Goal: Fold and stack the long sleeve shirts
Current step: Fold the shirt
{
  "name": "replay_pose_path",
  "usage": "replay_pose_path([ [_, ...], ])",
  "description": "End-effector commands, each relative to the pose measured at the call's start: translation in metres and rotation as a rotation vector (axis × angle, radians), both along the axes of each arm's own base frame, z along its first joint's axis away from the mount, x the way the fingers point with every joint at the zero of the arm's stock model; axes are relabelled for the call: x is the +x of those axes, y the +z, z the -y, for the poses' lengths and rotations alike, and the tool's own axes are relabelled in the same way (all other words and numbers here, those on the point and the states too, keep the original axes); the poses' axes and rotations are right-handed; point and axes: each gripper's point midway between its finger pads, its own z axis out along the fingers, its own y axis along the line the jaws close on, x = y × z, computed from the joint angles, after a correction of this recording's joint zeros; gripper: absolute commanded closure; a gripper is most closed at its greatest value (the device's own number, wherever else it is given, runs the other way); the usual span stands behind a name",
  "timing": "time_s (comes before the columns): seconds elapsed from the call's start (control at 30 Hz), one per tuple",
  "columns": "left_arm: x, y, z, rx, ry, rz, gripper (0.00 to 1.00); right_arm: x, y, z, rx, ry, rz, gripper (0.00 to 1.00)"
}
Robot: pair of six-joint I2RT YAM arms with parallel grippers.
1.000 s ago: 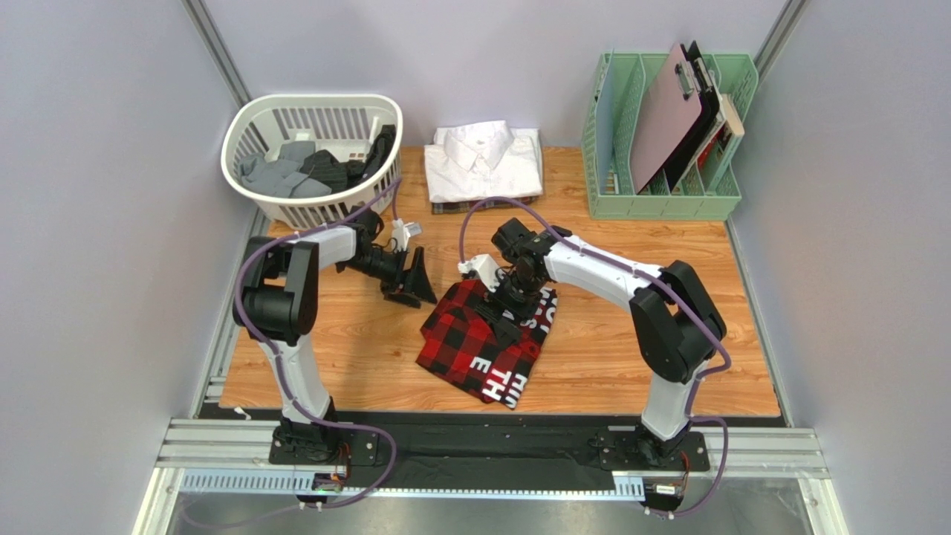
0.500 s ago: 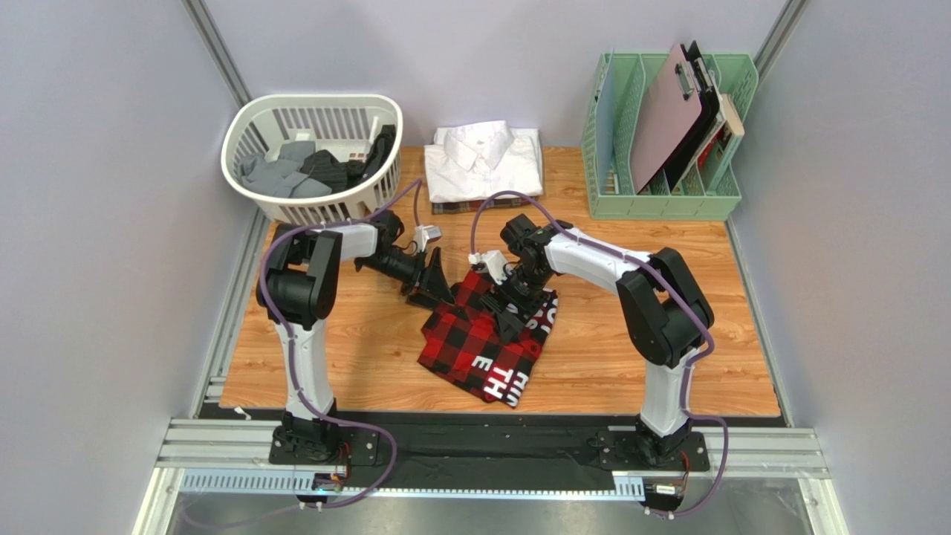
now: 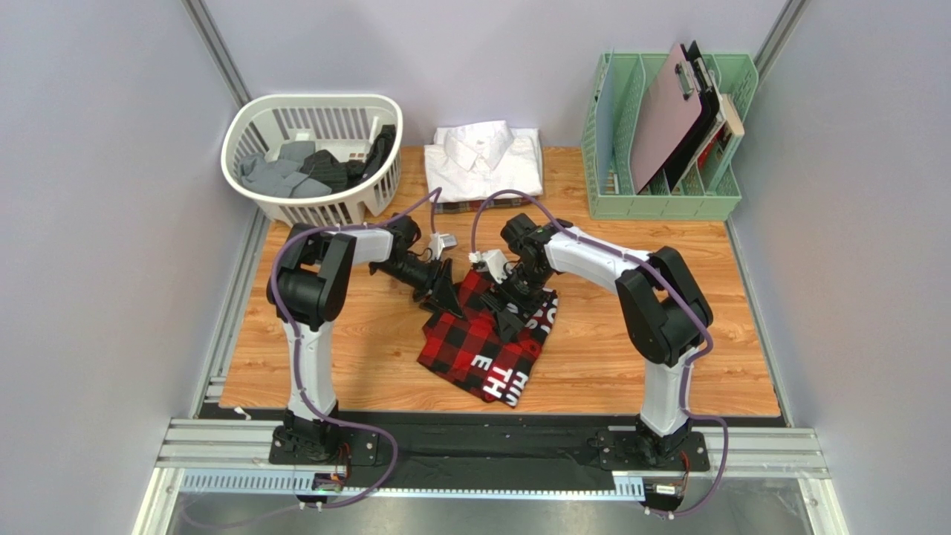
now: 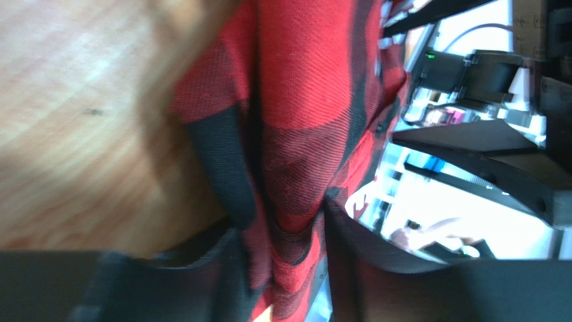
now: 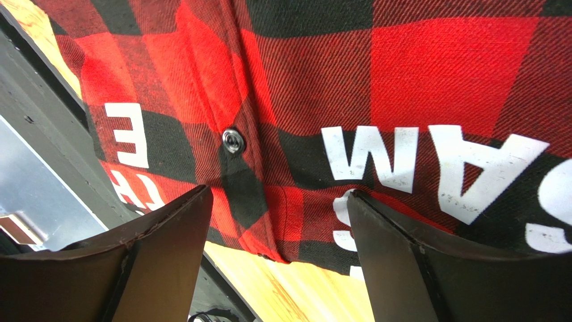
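The red-and-black checked shirt (image 3: 487, 343) lies folded at the middle of the table, white letters showing along its right edge. My left gripper (image 3: 451, 297) is at its upper left edge, and in the left wrist view it (image 4: 278, 223) is shut on a bunched fold of the red cloth (image 4: 302, 100). My right gripper (image 3: 509, 313) hovers open over the shirt's upper middle; its spread fingers frame the lettered hem (image 5: 376, 80) in the right wrist view (image 5: 278, 194). A folded white shirt (image 3: 487, 159) rests at the back on a dark plaid one (image 3: 451, 206).
A white laundry basket (image 3: 240, 134) with grey and black clothes stands at the back left. A green file rack (image 3: 608, 167) with clipboards is at the back right. Bare wood (image 3: 335, 346) lies left of the red shirt; the table's front edge is close below it.
My left gripper moved right to the shirt's edge and closed on the cloth. The right gripper shifted slightly and stayed open.
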Motion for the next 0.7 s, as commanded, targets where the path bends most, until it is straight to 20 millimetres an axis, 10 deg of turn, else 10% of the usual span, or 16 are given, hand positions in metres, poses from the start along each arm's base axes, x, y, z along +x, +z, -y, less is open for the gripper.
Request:
replay_pose_path([
  [0.0,0.02,0.001,-0.002,0.042,0.007,0.121,0.81,0.012,-0.002,0.0,0.008,-0.033,0.012,0.17],
  [0.07,0.028,0.01,-0.006,0.089,-0.009,0.167,1.0,0.016,0.006,0.005,0.033,-0.075,-0.011,0.16],
  [0.37,0.085,0.106,-0.059,0.428,-0.176,0.587,1.0,0.039,0.05,0.077,0.172,-0.355,-0.055,0.14],
  [0.5,0.137,0.202,-0.076,0.605,-0.204,0.967,1.0,0.041,0.061,0.104,0.19,-0.432,-0.037,0.14],
  [0.67,0.15,0.238,-0.081,0.908,-0.354,1.219,1.0,0.036,0.066,0.118,0.196,-0.466,-0.039,0.14],
])
